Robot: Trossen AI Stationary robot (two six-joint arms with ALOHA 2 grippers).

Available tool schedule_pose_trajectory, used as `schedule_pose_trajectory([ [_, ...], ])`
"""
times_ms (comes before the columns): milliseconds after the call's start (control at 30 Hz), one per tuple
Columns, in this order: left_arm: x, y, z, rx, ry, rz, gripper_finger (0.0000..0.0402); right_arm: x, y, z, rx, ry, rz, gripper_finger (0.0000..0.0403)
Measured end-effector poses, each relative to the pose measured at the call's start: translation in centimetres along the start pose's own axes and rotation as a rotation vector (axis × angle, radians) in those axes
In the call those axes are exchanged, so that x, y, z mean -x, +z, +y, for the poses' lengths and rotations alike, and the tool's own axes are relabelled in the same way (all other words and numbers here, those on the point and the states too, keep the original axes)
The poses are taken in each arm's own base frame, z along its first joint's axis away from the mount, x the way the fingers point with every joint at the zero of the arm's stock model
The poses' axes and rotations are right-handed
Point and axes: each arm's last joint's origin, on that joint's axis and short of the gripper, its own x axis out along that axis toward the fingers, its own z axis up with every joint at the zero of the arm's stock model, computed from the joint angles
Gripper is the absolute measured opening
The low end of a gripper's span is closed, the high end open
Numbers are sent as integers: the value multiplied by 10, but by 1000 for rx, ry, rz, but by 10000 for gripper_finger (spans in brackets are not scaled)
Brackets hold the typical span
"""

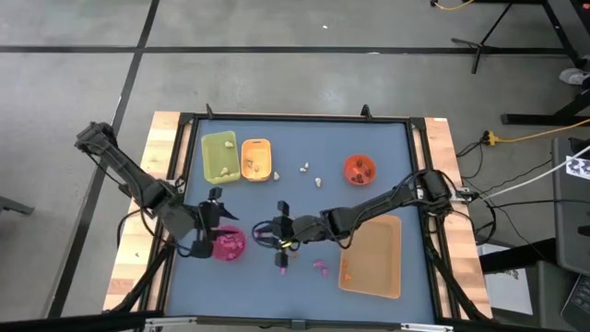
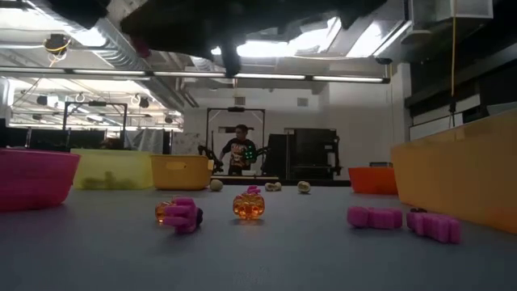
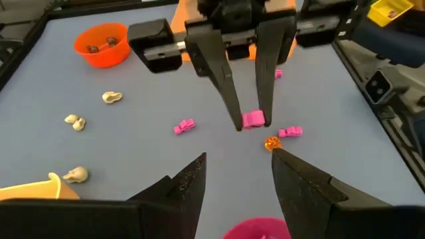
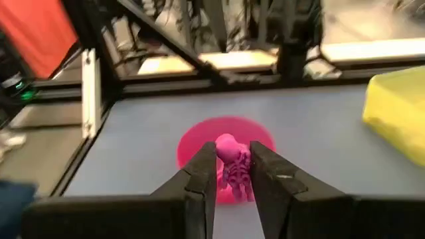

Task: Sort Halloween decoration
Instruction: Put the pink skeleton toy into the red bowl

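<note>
My right gripper (image 4: 232, 156) is shut on a magenta-pink skeleton-shaped trinket (image 4: 234, 166), just right of the pink bowl (image 1: 228, 244) and above the table. My left gripper (image 3: 239, 159) stands open with nothing between its fingers, beside the bowl's far left rim, facing the right gripper (image 3: 247, 106). More decoration lies loose on the blue table: pink trinkets (image 3: 184, 126) (image 3: 290, 132), two orange ones (image 3: 271, 143) and cream ones (image 3: 111, 97) (image 3: 75, 121). My right gripper pinches the pink skeleton trinket's body (image 4: 236, 174) between its two fingers, at their free ends (image 3: 253, 119). The fingers come from the table's right, slanting a little downward. The trinket's head sticks out past the fingertips, and the trinket hangs clear of the table.
A green tray (image 1: 219, 157) and an orange tray (image 1: 255, 159) stand at the far left. An orange-red bowl (image 1: 359, 169) sits at the far right and a tan tray (image 1: 373, 256) at the near right. A person (image 2: 239, 149) stands in the room behind the table.
</note>
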Motion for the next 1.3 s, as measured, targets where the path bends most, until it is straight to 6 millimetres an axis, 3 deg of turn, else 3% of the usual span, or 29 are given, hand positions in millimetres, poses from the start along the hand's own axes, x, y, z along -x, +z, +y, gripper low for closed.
schedule_pose_trajectory([
  [233,20,-2,11,3,-11,-16,156,-32,-22,0,-19,2,-151,78],
  [567,24,-2,14,4,-5,-20,156,-87,-38,2,-16,10,-134,79],
  [733,24,-3,14,3,-4,-18,156,-91,-37,0,7,-12,-27,96],
  [1067,24,-2,14,6,-4,-19,156,-93,-32,-6,1,-15,-37,190],
  [1300,24,-2,14,8,-4,-19,156,-93,-32,-5,1,-14,-37,222],
])
